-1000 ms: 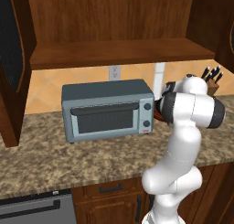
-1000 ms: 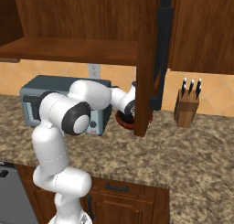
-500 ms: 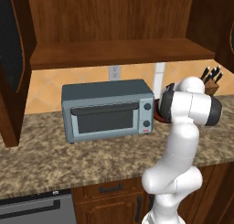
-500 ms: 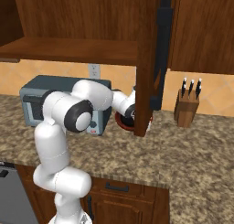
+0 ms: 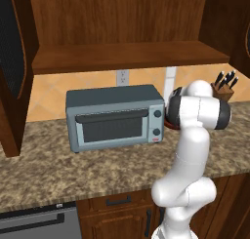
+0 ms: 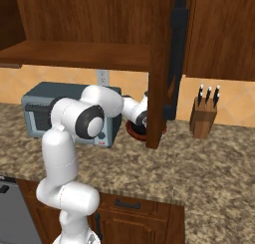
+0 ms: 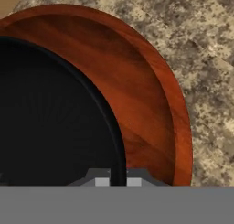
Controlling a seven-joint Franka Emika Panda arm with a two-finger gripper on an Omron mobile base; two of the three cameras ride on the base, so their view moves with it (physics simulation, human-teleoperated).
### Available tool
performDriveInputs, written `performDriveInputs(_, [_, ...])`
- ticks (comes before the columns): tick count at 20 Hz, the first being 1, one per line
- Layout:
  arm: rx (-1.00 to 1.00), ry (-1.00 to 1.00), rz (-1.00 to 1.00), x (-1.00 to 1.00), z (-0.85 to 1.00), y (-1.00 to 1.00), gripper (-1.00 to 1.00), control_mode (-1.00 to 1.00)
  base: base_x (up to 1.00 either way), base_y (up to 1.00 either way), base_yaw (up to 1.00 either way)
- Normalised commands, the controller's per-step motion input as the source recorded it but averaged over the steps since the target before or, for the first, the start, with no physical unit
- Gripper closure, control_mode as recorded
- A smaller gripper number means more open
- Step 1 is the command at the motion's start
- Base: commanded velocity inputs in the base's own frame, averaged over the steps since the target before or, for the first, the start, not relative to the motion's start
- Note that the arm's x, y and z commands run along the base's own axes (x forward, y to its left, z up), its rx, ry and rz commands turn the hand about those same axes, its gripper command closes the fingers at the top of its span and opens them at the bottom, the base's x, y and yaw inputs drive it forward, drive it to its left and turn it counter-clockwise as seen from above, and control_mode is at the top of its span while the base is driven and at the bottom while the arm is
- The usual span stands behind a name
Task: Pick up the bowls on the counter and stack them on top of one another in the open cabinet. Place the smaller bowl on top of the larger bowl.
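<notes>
Crowding my reach are a boxy grey toaster oven point(image 5: 115, 116) and the hanging edge of the open reddish-brown wooden cabinet's mesh door point(image 6: 160, 73). Between them, toward the back edge of the speckled granite counter point(image 6: 199, 163), sits the glossy reddish-brown round bowl point(image 7: 151, 104) with a smaller black bowl inside. My gripper point(image 7: 118, 181) straddles the black bowl's rim; whether it is clenched, I cannot tell. A wooden knife block point(image 6: 203, 119) stands well apart.
</notes>
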Motion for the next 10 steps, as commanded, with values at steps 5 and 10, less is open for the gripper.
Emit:
performDriveInputs(5, [0.0,0.0,0.0,0.05,0.0,0.0,1.0,-1.0,0.0,0.0,0.0])
performDriveInputs(10, [0.0,0.0,0.0,0.0,0.0,0.0,-1.0,-1.0,0.0,0.0,0.0])
